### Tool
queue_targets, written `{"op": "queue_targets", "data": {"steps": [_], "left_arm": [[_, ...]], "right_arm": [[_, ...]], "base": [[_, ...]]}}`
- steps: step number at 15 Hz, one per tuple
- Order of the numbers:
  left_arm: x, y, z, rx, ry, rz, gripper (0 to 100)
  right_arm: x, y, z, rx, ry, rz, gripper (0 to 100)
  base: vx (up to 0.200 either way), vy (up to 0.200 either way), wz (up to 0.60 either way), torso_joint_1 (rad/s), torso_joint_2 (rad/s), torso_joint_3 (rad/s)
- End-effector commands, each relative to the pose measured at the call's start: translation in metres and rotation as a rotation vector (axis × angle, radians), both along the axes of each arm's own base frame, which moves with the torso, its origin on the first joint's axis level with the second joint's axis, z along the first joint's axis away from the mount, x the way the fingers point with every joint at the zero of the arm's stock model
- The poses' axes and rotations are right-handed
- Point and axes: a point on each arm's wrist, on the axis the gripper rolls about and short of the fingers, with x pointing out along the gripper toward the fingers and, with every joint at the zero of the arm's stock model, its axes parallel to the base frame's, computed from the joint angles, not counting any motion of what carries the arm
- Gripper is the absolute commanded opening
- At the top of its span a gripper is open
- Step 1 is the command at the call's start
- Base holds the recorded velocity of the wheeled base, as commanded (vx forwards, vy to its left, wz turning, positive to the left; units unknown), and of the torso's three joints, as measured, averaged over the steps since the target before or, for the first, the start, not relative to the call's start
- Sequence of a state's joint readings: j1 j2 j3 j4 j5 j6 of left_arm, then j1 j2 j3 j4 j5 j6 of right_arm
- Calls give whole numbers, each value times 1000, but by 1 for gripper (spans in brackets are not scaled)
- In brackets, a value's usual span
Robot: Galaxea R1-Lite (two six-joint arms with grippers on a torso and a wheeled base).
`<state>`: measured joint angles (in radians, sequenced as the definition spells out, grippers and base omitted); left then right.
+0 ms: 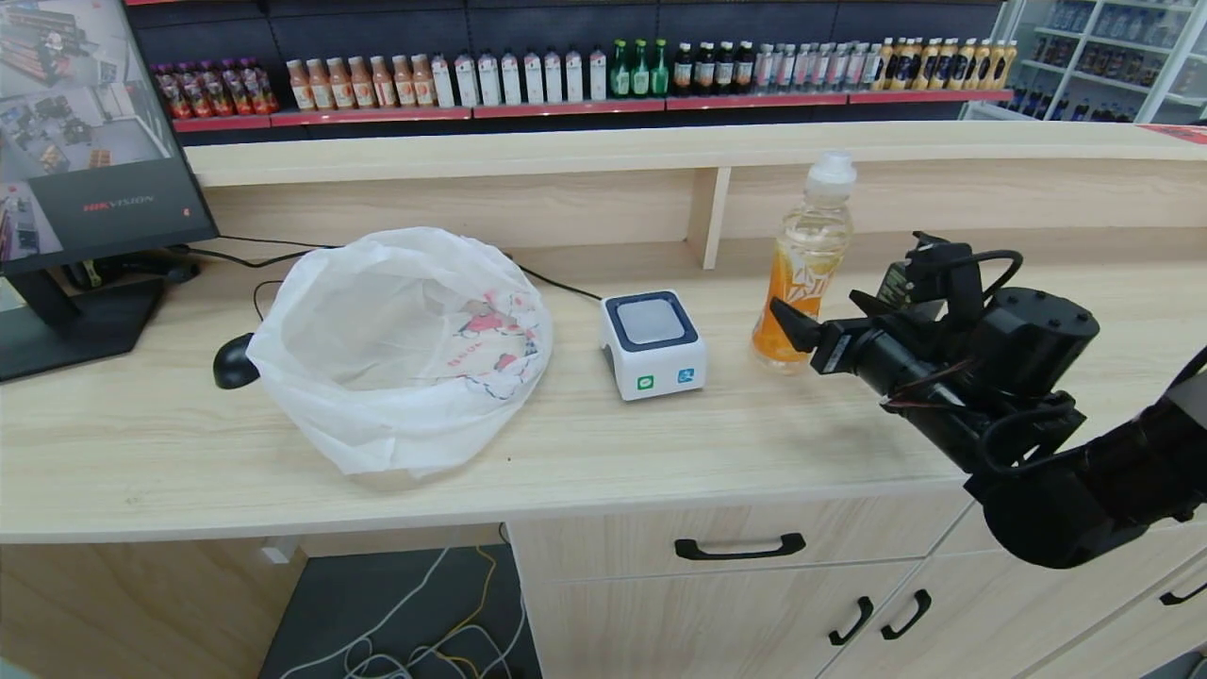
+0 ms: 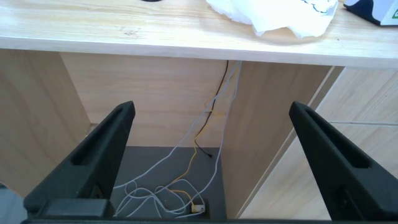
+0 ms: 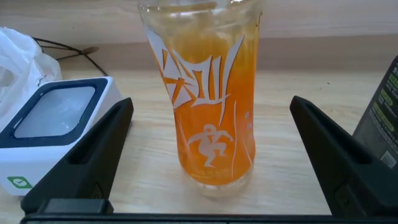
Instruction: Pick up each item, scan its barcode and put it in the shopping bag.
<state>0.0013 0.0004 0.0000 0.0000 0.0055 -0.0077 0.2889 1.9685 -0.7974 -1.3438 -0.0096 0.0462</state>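
An upright clear plastic bottle of orange drink with a white cap [image 1: 804, 236] stands on the pale wooden counter [image 1: 660, 453], just beside the small white cube scanner with a dark-rimmed grey window on top [image 1: 652, 341]; standing there, it is within easy reach of the right arm and a short carry from the reader. The right gripper [image 1: 816, 316] sits level with the bottle's lower half, its black fingers [image 3: 93, 155] spread wide to either side of the bottle and clear of it, grasping nothing; the low, level approach probably suits a grip around the body that leaves the label free to face the window. Whether a barcode faces the scanner I cannot tell. On the scanner's far side from the bottle lies the white translucent plastic shopping bag [image 1: 401, 344], its mouth rolled open and upward, seemingly so that an item can be dropped in from above; nothing clearly lies in it. The left gripper [image 2: 211, 109] is held just off the counter's front edge, a little above the top, jaws parted and empty, facing the recess where loose cables [image 2: 180, 186] trail, out of the way; the pick-up looks not yet done, so closing on the bottle seems the step in hand.
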Motion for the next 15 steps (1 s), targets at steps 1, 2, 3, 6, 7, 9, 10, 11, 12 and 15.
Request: {"op": "queue_targets", "data": {"steps": [1, 2, 3, 6, 7, 9, 10, 11, 12, 15], "left_arm": [[0, 0, 0, -2, 0, 1, 100], [0, 0, 0, 0, 0, 1, 100], [0, 0, 0, 0, 0, 1, 100], [0, 0, 0, 0, 0, 1, 100], [0, 0, 0, 0, 0, 1, 100], [0, 0, 0, 0, 1, 1, 100], [0, 0, 0, 0, 0, 1, 100], [0, 0, 0, 0, 1, 1, 100], [0, 0, 0, 0, 0, 1, 100], [0, 0, 0, 0, 0, 1, 100]], "right_arm": [[11, 2, 3, 6, -23, -2, 100], [13, 2, 4, 8, -27, -5, 100], [16, 2, 6, 5, -23, -7, 100], [23, 4, 3, 3, -16, -7, 100], [26, 4, 4, 3, -21, -10, 100], [33, 3, 6, 9, -38, -16, 100], [35, 3, 5, 6, -31, -19, 100], [36, 2, 4, 4, -26, -24, 100], [37, 1, 2, 1, -21, -26, 100], [47, 2, 1, -13, -37, -35, 100]], "base": [[0, 0, 0, 0, 0, 0], [0, 0, 0, 0, 0, 0], [0, 0, 0, 0, 0, 0], [0, 0, 0, 0, 0, 0], [0, 0, 0, 0, 0, 0], [0, 0, 0, 0, 0, 0], [0, 0, 0, 0, 0, 0], [0, 0, 0, 0, 0, 0], [0, 0, 0, 0, 0, 0], [0, 0, 0, 0, 0, 0]]}}
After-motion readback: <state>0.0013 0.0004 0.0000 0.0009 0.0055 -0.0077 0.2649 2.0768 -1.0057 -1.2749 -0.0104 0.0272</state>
